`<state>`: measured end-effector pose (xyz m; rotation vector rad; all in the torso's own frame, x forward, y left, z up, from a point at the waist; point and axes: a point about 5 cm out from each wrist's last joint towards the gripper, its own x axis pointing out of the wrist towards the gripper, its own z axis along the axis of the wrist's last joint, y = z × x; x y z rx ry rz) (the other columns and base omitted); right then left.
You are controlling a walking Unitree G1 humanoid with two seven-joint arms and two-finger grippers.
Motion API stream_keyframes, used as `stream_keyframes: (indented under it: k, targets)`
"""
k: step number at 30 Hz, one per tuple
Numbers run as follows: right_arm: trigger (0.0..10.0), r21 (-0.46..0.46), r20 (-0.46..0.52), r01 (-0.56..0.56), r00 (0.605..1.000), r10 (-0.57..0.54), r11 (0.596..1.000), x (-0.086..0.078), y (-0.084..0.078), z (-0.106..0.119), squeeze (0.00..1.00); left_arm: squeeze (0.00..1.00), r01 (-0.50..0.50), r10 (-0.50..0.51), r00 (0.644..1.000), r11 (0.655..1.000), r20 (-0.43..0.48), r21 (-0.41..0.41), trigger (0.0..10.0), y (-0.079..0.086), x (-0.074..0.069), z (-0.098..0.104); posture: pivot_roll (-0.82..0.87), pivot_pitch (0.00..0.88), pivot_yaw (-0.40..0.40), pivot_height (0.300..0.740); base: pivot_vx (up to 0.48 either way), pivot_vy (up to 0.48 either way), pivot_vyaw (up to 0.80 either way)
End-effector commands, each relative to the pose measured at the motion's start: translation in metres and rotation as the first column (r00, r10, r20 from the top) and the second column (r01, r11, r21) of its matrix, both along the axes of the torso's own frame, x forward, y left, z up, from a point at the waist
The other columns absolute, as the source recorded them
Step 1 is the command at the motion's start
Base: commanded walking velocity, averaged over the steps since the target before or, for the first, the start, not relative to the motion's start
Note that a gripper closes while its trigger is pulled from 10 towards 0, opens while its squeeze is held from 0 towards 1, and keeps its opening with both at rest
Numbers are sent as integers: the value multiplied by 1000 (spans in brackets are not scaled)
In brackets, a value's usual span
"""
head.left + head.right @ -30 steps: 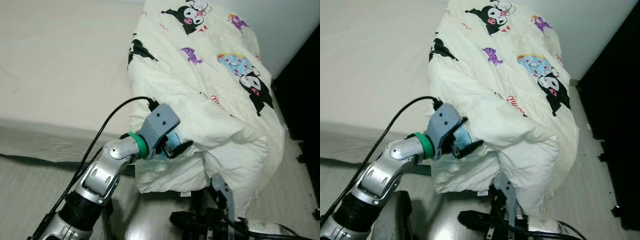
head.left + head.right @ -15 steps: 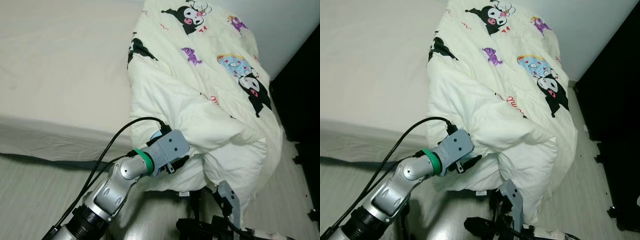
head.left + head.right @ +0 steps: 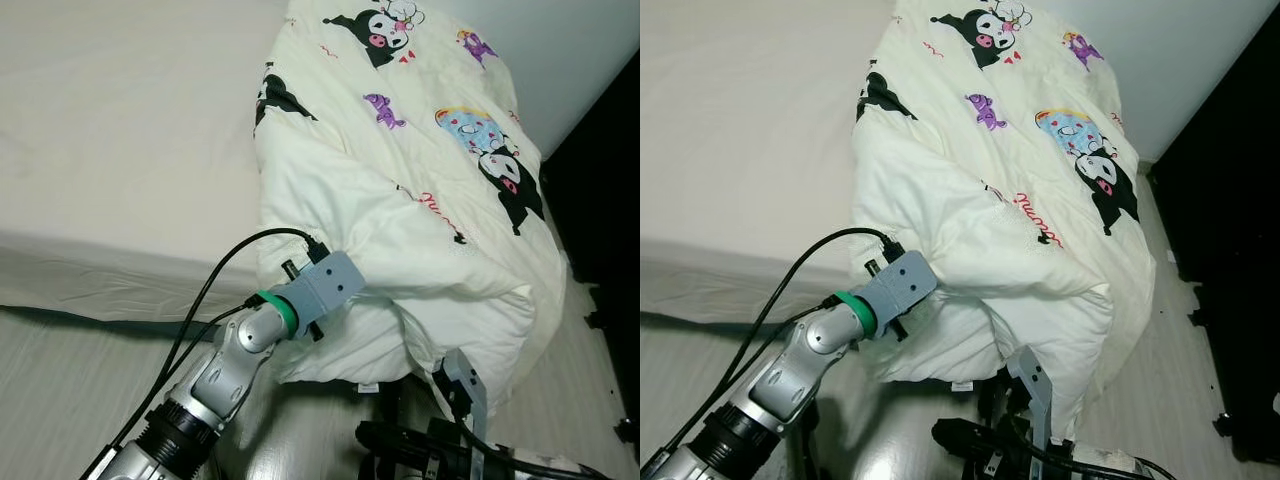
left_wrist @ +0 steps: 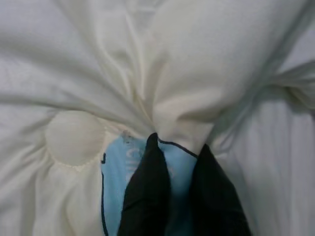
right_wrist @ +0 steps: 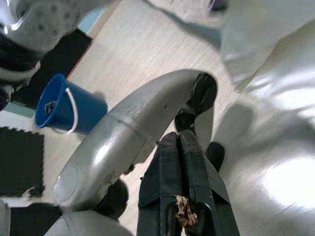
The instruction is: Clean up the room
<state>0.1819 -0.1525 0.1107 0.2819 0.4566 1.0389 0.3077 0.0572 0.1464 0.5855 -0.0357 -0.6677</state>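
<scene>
**A:** Where's the quilt [image 3: 420, 190] right now?

**B:** It runs from the top centre of the head views down to the lower right. Most of it is heaped on the bed [image 3: 120, 130], and its lower end droops over the bed's edge toward the floor [image 3: 60, 390]. The left gripper [image 4: 176, 157] is at the lower centre, pushed into the near fold.

**A:** Does it have hold of it?

**B:** Yes. In the left wrist view both black fingers [image 4: 147, 187] are drawn close together, pinching a bunch of cream fabric beside a blue print patch.

**A:** And the right gripper [image 5: 184, 172]?

**B:** It is low at the bottom of the head views, under the hanging end. Its fingers lie pressed together with nothing between them.

**A:** What could go wrong?

**B:** I think the pinch is the weak spot. It takes only a small bunch of the cover, so the weight of the hanging part could drag the cloth out as the arm lifts or pulls.

**A:** Anything else?

**B:** The left arm's cable [image 3: 230, 270] loops just beside the fold and could catch in it. Pulling from one corner may also slide more of the quilt off the bed instead of spreading it. There is a blue bucket [image 5: 61, 110] on the floor in the right wrist view, so the robot could bump it when stepping.
</scene>
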Motion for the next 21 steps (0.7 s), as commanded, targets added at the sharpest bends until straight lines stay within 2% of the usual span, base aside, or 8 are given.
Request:
stream_keyframes:
  k: [1,3,6,9,11,12,13,21]
  targets:
    - [10000,14,30,4,1000,-4,1000,2,-2,9,0,0,8,-9,999,1000,-31,-21,0,4,-4,-2,51,156,-14,480,0,0,0]
    - [10000,91,134,-14,991,2,996,13,0,39,0,0,-27,25,999,998,-34,-53,0,23,-3,9,55,155,-9,480,0,0,0]
    - [10000,115,158,-26,987,7,993,15,1,47,0,0,-37,35,999,998,-32,-49,0,30,-2,13,58,155,-7,480,0,0,0]
    - [10000,200,205,-90,978,48,976,15,8,68,0,0,-18,23,998,997,-59,73,0,72,-9,20,59,156,1,480,0,0,0]
    - [10000,221,209,-106,976,60,970,14,9,71,0,0,-11,19,997,993,-69,117,0,84,-11,21,59,156,1,480,0,0,0]
    - [10000,242,202,-124,976,75,962,12,11,72,0,0,-1,16,997,983,-80,181,2588,102,-15,22,81,159,4,480,0,0,0]
    - [10000,241,187,-135,978,91,961,10,13,68,0,0,-9,36,993,974,-113,226,10000,121,-19,23,81,159,4,480,0,0,0]
    - [10000,254,138,-130,986,97,959,6,18,60,0,0,63,22,972,934,-233,352,10000,158,-45,18,95,162,12,480,0,0,0]
